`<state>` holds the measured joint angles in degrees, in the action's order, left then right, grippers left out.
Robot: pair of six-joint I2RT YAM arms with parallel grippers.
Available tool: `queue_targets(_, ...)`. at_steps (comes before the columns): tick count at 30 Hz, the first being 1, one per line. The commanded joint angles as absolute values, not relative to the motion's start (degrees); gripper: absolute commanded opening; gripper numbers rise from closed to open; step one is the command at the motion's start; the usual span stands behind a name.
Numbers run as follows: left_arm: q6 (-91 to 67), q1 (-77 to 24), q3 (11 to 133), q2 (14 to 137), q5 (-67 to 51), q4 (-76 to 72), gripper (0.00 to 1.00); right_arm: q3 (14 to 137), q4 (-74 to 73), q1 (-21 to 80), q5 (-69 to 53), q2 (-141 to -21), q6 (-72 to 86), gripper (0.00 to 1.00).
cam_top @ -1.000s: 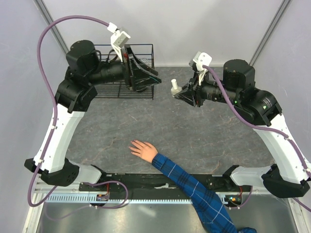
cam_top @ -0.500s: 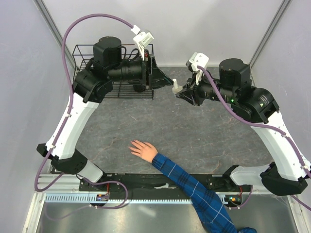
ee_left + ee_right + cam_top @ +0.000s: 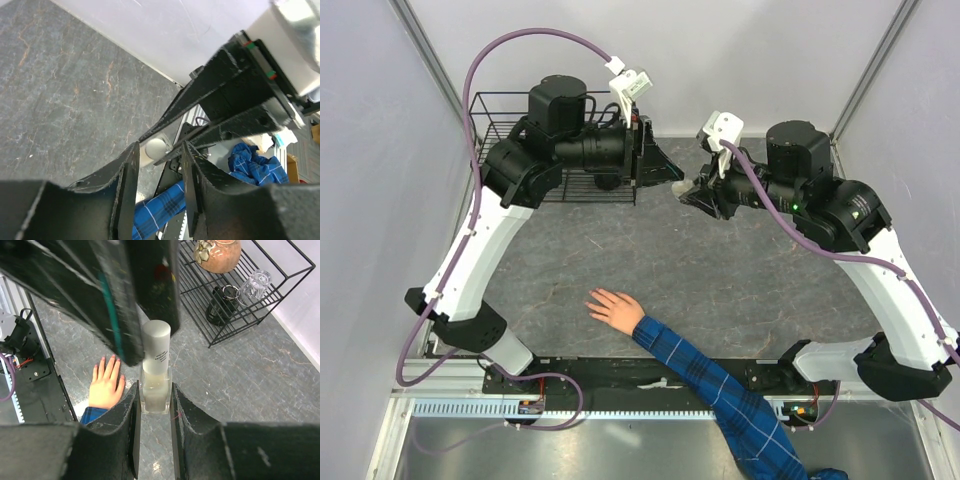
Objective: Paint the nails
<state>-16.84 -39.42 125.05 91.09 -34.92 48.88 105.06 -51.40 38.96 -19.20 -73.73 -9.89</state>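
Top external: a bare hand (image 3: 615, 308) lay flat on the grey table (image 3: 740, 280), well apart from both grippers.

Left wrist: the left gripper (image 3: 160, 145) was closing, its 2 fingers flanking a white cap (image 3: 154, 149).

Right wrist: the right gripper (image 3: 153, 386) clenched the clear bottle (image 3: 155, 399). The nails (image 3: 113, 358) lay below it, beside the table's near edge.

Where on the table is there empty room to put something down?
Bare grey marbled tabletop lies beside and beyond the bare hand in a blue plaid sleeve. Crowded: the far corner with the black wire basket, and where the left pincer and right pincer meet at the white-capped clear bottle.
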Motion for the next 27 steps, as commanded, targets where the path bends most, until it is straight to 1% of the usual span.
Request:
queue_targets(1, -14.3, -40.0, 128.3, 92.8, -34.2, 50.9, 0.43, 107.3, -49.7, 39.6, -19.1, -73.5, -10.9, 0.0)
queue_targets(4, -13.8, -40.1, 128.6, 93.1, -34.5, 51.4, 0.39, 107.2, -49.5, 39.6, -19.0, -73.4, -11.0, 0.0)
queue_targets(7, -13.2, -40.1, 128.9, 93.0, -33.9, 51.7, 0.21, 106.9, -49.5, 39.8, -18.9, -73.5, -10.9, 0.0)
queue_targets(8, -13.0, -40.1, 129.1, 93.1, -33.3, 51.9, 0.08, 106.6, -49.3, 39.8, -18.7, -73.6, -10.9, 0.0)
queue_targets(9, -12.2, -40.1, 129.1, 92.9, -32.6, 52.1, 0.02, 106.4, -49.3, 39.9, -18.5, -73.6, -10.8, 0.0)
queue_targets(10, -11.8, -40.1, 129.3, 92.6, -31.2, 52.6, 0.02, 106.3, -49.2, 39.9, -18.1, -73.7, -10.4, 0.03)
queue_targets(11, -11.4, -40.1, 129.2, 92.3, -29.8, 52.6, 0.02, 105.8, -49.1, 39.8, -17.5, -73.7, -10.2, 0.16)
queue_targets(13, -10.1, -40.1, 128.6, 91.1, -25.1, 52.9, 0.02, 105.3, -49.0, 39.9, -17.1, -73.7, -9.8, 0.3)
queue_targets(14, -9.7, -40.1, 128.2, 90.5, -22.9, 53.2, 0.02, 104.3, -48.5, 39.9, -15.6, -73.5, -8.9, 0.48)
queue_targets(16, -8.5, -40.1, 126.9, 89.7, -16.9, 53.8, 0.02, 102.8, -47.2, 39.8, -13.4, -72.5, -7.7, 0.61)
queue_targets(18, -7.7, -40.1, 125.9, 88.2, -12.0, 55.4, 0.02, 100.3, -46.3, 39.9, -9.2, -71.7, -6.2, 0.87)
queue_targets(19, -7.6, -40.1, 123.9, 87.8, -6.3, 55.8, 0.02, 99.5, -45.4, 39.9, -7.4, -70.7, -5.5, 0.95)
queue_targets(20, -7.6, -40.1, 122.4, 86.2, -3.4, 56.2, 0.02, 97.8, -44.7, 39.9, -5.8, -70.1, -4.3, 0.98)
queue_targets(21, -7.5, -40.1, 120.7, 85.4, -0.5, 56.2, 0.02, 97.0, -44.2, 39.9, -2.8, -69.5, -3.7, 0.98)
queue_targets(22, -7.9, -40.0, 116.5, 84.5, 5.7, 56.3, 0.02, 95.3, -43.1, 39.9, -1.7, -68.5, -3.3, 0.98)
queue_targets(24, -9.2, -39.8, 111.4, 81.1, 11.5, 54.9, 0.02, 93.9, -42.1, 39.8, -0.3, -67.4, -1.8, 0.98)
queue_targets(25, -9.7, -39.6, 105.6, 79.8, 15.7, 54.1, 0.02, 92.6, -41.4, 39.9, 1.7, -66.7, -1.4, 0.98)
queue_targets(26, -10.5, -38.3, 102.8, 78.7, 17.0, 53.5, 0.02, 92.2, -41.1, 39.9, 2.0, -66.4, -1.1, 0.98)
queue_targets(27, -12.5, -37.2, 96.9, 76.3, 18.0, 51.7, 0.02, 91.8, -40.7, 39.9, 2.5, -66.1, -0.4, 0.98)
